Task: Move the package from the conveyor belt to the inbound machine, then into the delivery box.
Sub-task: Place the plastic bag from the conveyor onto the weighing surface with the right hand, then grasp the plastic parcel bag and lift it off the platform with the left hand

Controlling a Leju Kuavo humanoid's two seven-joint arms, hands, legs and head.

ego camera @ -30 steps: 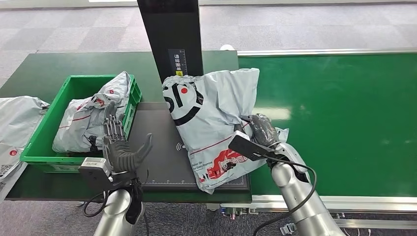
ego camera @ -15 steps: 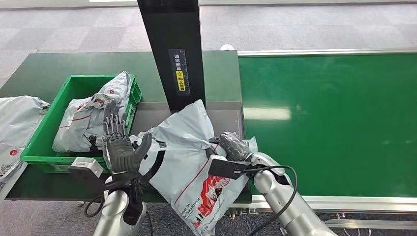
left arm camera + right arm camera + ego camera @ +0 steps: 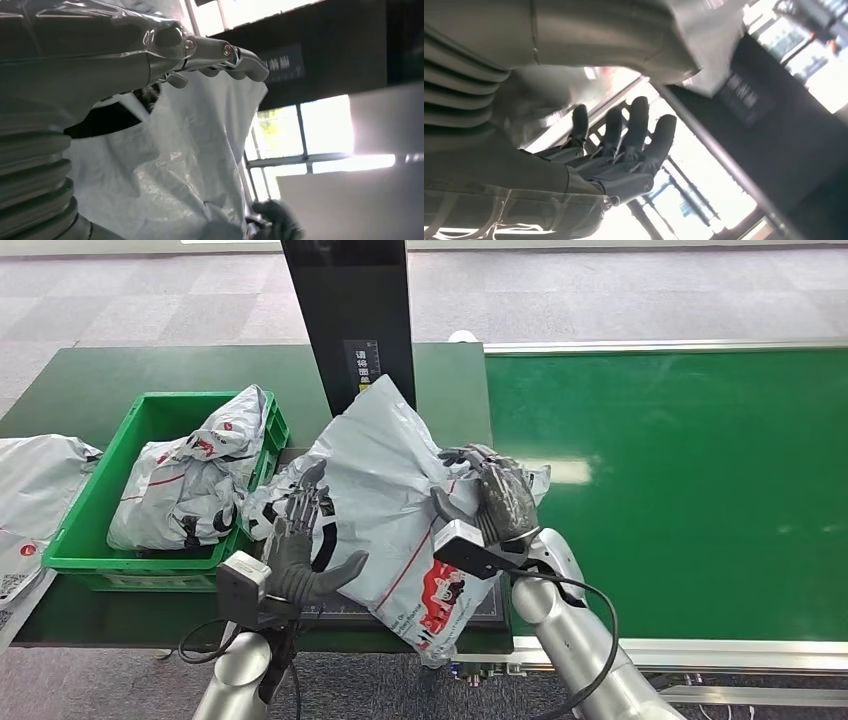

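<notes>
Head view: green bin [image 3: 90, 508] sits on the dark green table [image 3: 80, 390], left of the black scan pad [image 3: 310, 490]. Bin holds a crumpled grey mailer [image 3: 190, 485] with red print; another grey mailer [image 3: 35, 480] lies on the table just outside the bin's left wall. Task package [image 3: 390, 495], grey poly bag with black and red print, is up off the pad, tilted, in front of the black scanner post [image 3: 350, 310], between both hands. Right hand [image 3: 495, 498] is open at its right edge, fingers extended. Left hand [image 3: 300, 545] is under/against the lower left side, palm up, fingers spread on the film, thumb out. Bag's bottom corner hangs past the table's front edge. Green conveyor belt [image 3: 680, 470] to the right.

Left wrist view: left hand [image 3: 125, 55] lies flat against the package [image 3: 175, 165], fingers extended, not wrapped around it. Right hand's dark fingers [image 3: 277, 225] show at the far edge of the bag.

Right wrist view: right hand [image 3: 619, 155] fingers straight-ish and spread apart, pointing toward the bright windows; contact itself is blurred here, can't tell grip.
</notes>
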